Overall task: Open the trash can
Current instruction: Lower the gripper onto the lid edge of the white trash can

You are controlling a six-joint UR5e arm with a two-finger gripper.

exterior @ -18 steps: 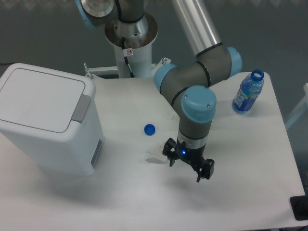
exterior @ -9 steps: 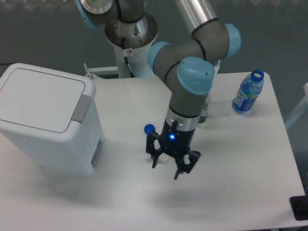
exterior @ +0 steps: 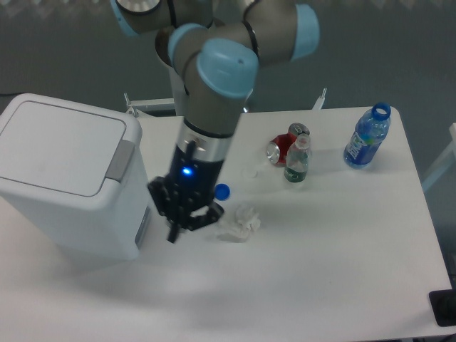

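Just beside the front right corner of the trash can, the gripper now hangs low with its fingers spread and nothing between them, having swept across the table from about four o'clock of the blue cap to its eight o'clock within the last second. That carries it toward the bin at the table's nine o'clock edge, lid down and grey tab untouched; the opening push is probably next.

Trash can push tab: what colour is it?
Grey, against the white trash can; the tab shows clearly in the fixed camera view.
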